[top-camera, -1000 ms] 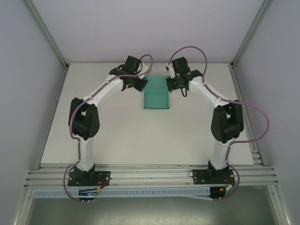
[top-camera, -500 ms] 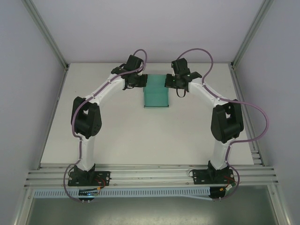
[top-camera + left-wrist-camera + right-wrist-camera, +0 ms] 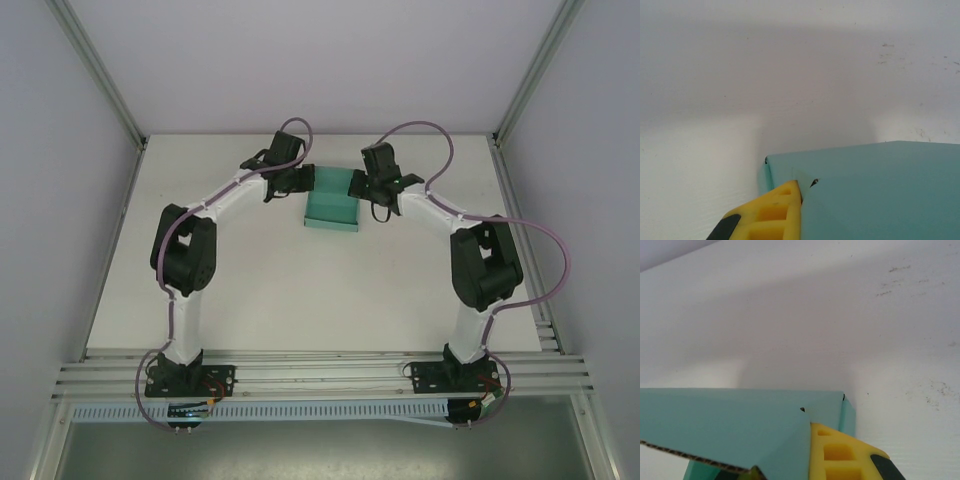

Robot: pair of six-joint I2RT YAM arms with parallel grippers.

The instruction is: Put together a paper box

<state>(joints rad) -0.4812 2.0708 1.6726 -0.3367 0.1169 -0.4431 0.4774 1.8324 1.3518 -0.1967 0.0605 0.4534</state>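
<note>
The teal paper box point(image 3: 333, 212) lies on the white table point(image 3: 250, 290), far of the middle, partly folded, with a panel raised at its far end. My left gripper point(image 3: 300, 180) is at its far left corner and my right gripper point(image 3: 358, 186) at its far right corner. In the left wrist view, one yellow finger point(image 3: 771, 212) presses against a fold of the paper box point(image 3: 880, 190), and the other finger is hidden behind the card. The right wrist view mirrors this: a yellow finger point(image 3: 840, 455) lies against the folded paper box point(image 3: 730, 425). Both grippers are shut on the card.
Pale walls and aluminium frame posts point(image 3: 100, 75) enclose the table on three sides. A rail point(image 3: 320, 375) carrying both arm bases runs along the near edge. The back wall stands just behind the box.
Both grippers sank a little and turned, staying at the box's far corners. The teal shape seen from above has become shorter.
</note>
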